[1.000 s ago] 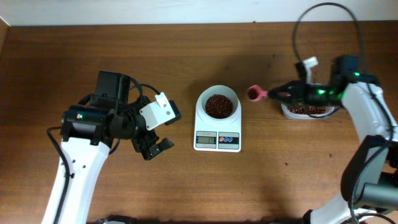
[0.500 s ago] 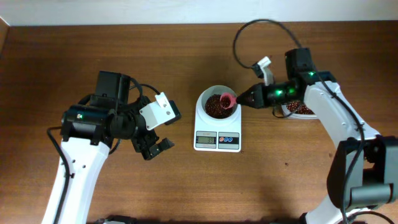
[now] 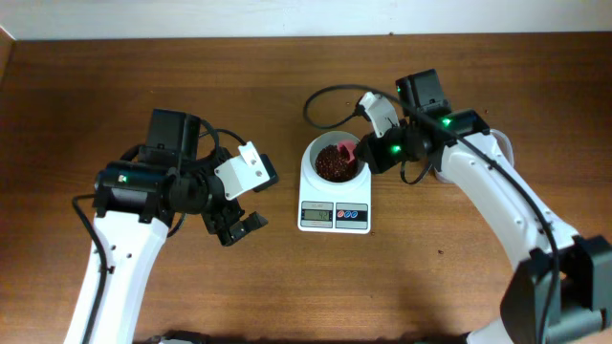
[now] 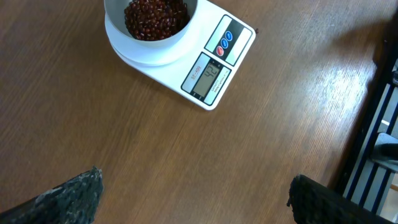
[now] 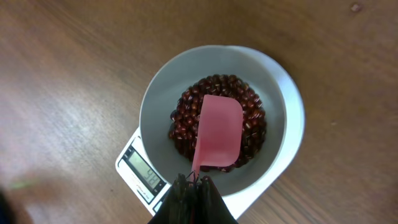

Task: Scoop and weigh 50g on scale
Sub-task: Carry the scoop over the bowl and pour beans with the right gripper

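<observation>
The white scale (image 3: 335, 216) stands mid-table, and its round bowl (image 3: 319, 146) holds red beans (image 3: 331, 164). My right gripper (image 3: 368, 157) is shut on the handle of a pink scoop (image 3: 348, 152), which reaches over the bowl from the right. From the right wrist the scoop (image 5: 217, 134) lies over the beans (image 5: 250, 118) inside the bowl (image 5: 155, 93), with the gripper (image 5: 196, 183) at the near rim. My left gripper (image 3: 239, 225) hangs open and empty left of the scale. Its wrist view shows the scale (image 4: 239, 46) ahead and the gripper (image 4: 196, 199) over bare wood.
The bean tub is almost wholly hidden under my right arm; only a pale edge (image 3: 507, 148) shows at the right. The left arm (image 3: 153, 186) takes up the table's left side. The table's back edge runs well above the scale.
My right arm has swung left from the tub, carrying the pink scoop across to the scale's bowl. The scoop now sits over the beans. The left arm has not moved.
</observation>
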{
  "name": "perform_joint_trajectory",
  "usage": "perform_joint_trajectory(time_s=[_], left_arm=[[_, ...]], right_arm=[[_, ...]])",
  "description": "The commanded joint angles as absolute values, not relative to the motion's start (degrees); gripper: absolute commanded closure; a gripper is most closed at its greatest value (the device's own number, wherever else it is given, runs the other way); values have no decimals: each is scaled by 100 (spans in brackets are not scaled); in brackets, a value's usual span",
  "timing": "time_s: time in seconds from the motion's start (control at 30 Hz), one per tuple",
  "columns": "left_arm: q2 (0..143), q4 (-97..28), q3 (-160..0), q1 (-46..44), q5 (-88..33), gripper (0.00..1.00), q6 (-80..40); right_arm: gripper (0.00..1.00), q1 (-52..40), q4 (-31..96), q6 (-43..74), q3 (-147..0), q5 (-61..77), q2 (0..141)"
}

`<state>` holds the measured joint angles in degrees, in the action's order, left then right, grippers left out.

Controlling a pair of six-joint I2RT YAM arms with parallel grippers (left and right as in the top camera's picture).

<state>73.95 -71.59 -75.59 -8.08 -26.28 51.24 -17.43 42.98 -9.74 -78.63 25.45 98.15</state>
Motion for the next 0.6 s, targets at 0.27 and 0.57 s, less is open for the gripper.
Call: perform_joint_trajectory(time_s=[0.27,0.57], left_arm=[[7411,-7168,-7599,-810,-2648,1,5175],[7411,-7168,-7599,-810,-2648,1,5172]], right_arm=[[96,-2547,4388,-1076,-8099,720,9526],[96,-3035,4397,-1181,-8346,-213,9336]])
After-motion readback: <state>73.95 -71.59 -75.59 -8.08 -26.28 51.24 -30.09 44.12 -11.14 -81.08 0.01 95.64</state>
